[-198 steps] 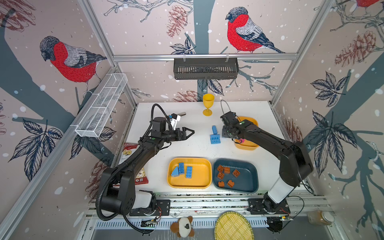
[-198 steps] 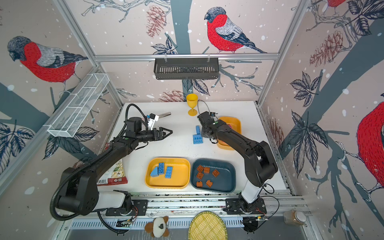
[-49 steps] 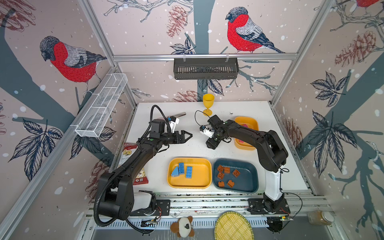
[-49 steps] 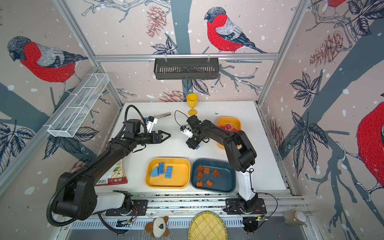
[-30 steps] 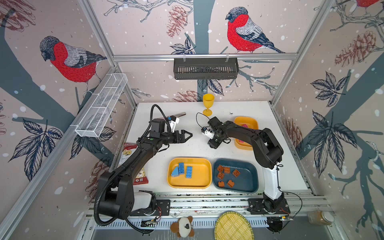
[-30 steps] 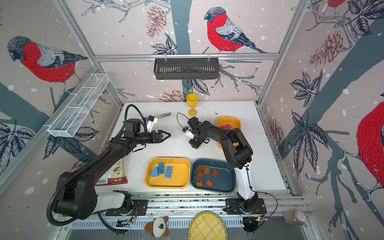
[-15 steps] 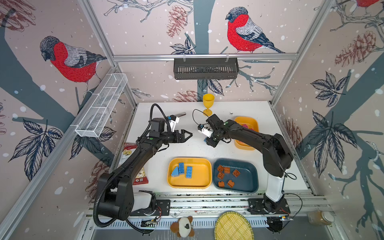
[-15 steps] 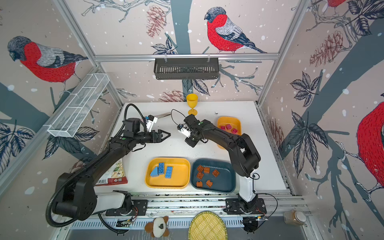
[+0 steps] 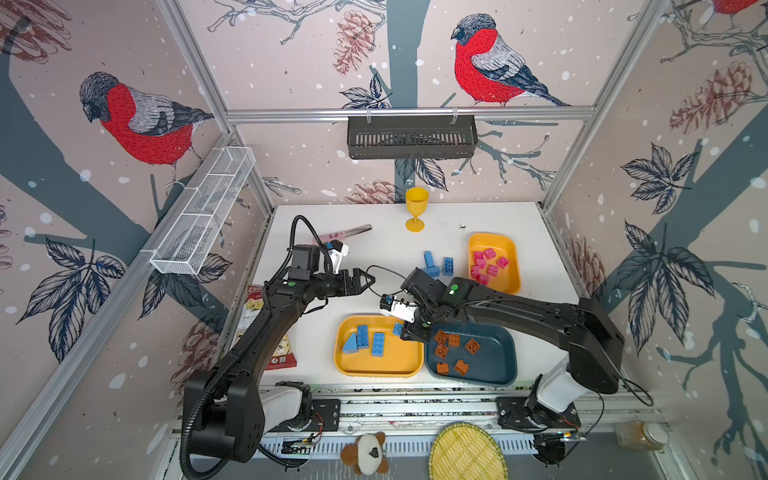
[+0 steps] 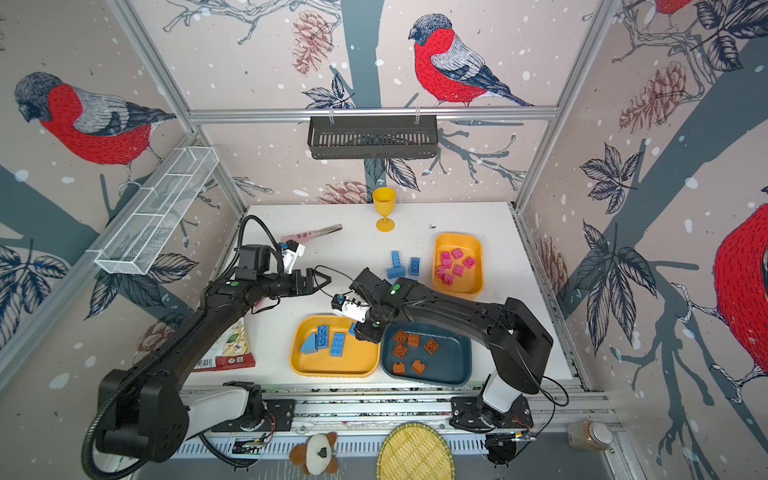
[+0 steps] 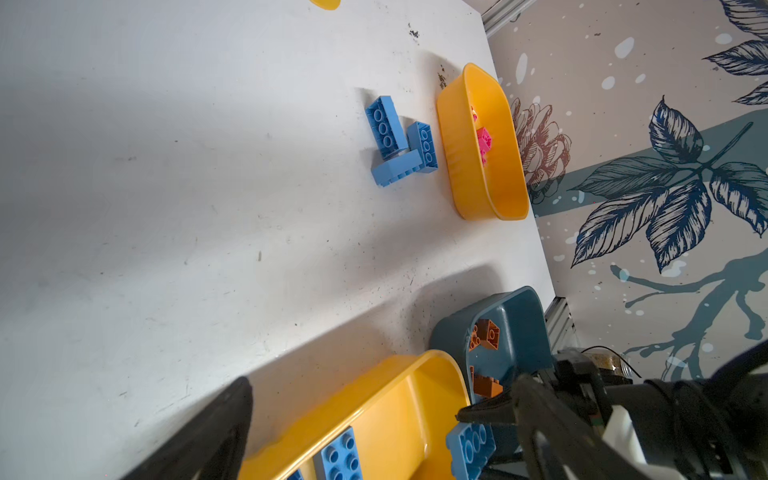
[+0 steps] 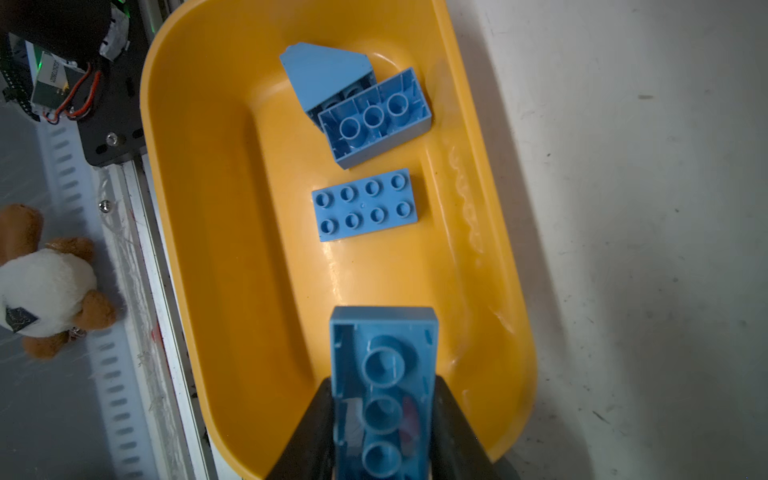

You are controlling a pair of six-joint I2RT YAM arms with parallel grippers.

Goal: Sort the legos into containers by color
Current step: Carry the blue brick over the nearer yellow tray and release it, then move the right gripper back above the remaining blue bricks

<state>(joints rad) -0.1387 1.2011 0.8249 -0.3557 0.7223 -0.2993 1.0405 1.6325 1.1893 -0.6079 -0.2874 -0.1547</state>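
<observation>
Hanging over the end of the larger yellow tray [image 12: 232,249] that lies next to the teal tray [image 9: 498,365], the right gripper [image 12: 383,432] pinches a blue brick [image 12: 384,357] by its long sides, hollow underside up. That grip should let it drop in flat. Three blue pieces [image 12: 365,203] already lie in this tray, so the colour match is right. The left gripper [image 9: 371,280] hovers above the table [image 9: 374,249], jaws spread wide and holding nothing, clear of the drop. Three more blue bricks [image 9: 436,264] wait just beside the smaller yellow tray [image 9: 513,266] holding the pink bricks [image 9: 488,262]. Brown ones [image 9: 453,340] fill the teal tray. Release looks like the next call.
</observation>
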